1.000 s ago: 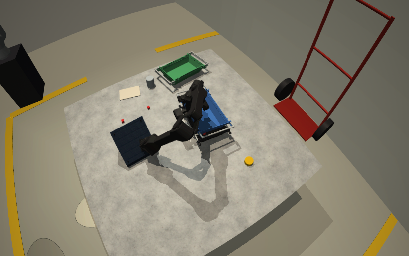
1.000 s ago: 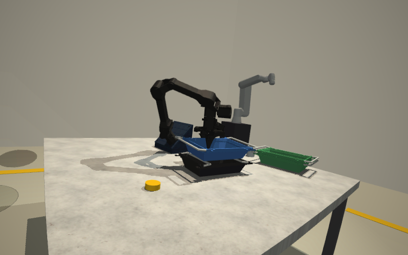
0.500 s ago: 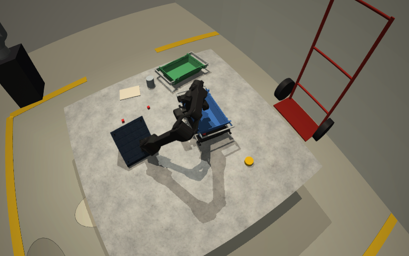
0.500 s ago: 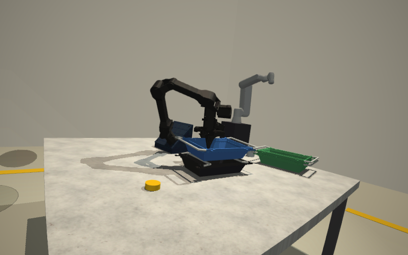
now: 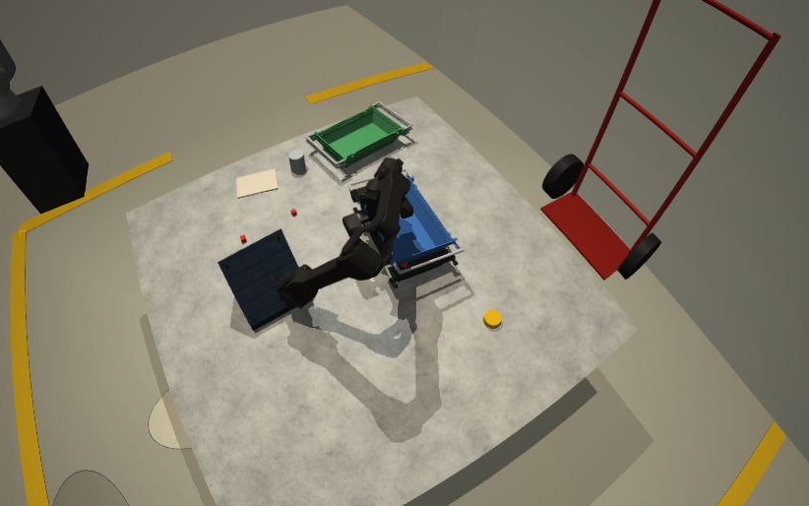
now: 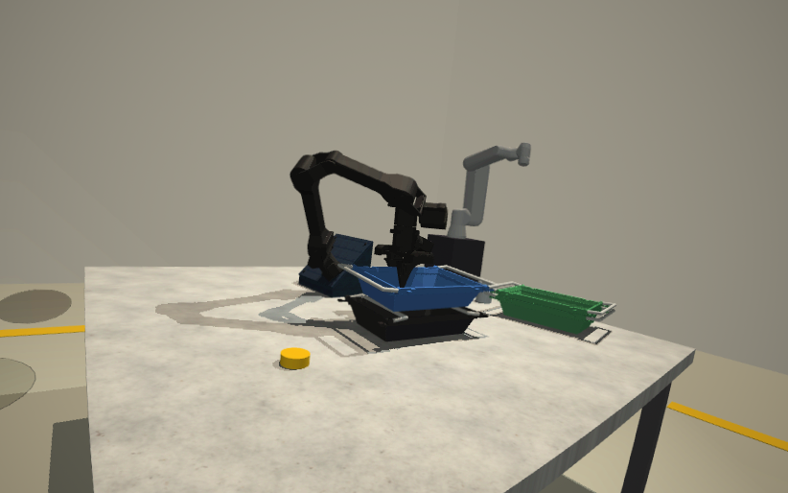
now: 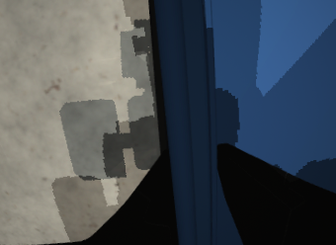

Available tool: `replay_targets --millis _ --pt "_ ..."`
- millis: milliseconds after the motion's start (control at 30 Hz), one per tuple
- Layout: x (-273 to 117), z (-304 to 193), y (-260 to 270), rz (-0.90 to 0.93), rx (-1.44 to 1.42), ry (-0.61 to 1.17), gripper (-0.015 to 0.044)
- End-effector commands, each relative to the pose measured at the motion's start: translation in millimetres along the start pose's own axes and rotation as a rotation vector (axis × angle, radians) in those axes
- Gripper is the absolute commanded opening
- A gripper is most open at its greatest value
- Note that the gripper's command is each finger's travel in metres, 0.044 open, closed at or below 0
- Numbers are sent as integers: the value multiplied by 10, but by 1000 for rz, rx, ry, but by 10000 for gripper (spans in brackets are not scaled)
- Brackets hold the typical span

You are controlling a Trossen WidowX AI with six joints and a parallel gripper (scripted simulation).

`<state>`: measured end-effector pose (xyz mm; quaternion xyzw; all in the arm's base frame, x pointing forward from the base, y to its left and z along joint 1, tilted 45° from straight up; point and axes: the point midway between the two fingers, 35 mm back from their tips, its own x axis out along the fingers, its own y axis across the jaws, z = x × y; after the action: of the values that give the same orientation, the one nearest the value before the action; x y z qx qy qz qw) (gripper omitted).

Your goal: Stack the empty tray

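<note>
The blue tray [image 5: 428, 221] [image 6: 440, 298] [image 7: 292, 96] is empty and looks about level. It sits low over the black tray [image 6: 412, 328], whose interior is mostly hidden; a red block [image 5: 404, 264] shows at its end. Pale wire bars of the black tray show below the blue one, one near the left end [image 6: 399, 318] and one at the right. I cannot tell whether the blue tray touches both. The blue tray's own bars stick out over its ends. My gripper [image 6: 403, 284] [image 7: 196, 157] is shut on the blue tray's long side rim, one finger inside and one outside.
A green tray [image 5: 360, 135] [image 6: 544, 311] stands beyond the blue one, close to its end. A grey cylinder [image 5: 296, 162], a cream card [image 5: 256, 183], two small red cubes, a dark tilted panel [image 5: 260, 280] and a yellow disc [image 5: 492, 318] [image 6: 294, 358] are on the table.
</note>
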<state>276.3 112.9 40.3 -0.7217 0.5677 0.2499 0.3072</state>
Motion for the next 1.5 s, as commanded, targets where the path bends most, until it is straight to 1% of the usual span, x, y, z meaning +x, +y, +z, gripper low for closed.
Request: replay_targets --millis 0,67,1067,1300,1467 --pt "74 -65 26 33 11 10 0" --pt "74 -65 26 33 11 10 0" --pt "74 -65 26 33 11 10 440" --pt "62 -61 27 35 8 7 440" --pt "-125 -43 -5 27 6 -1 440"
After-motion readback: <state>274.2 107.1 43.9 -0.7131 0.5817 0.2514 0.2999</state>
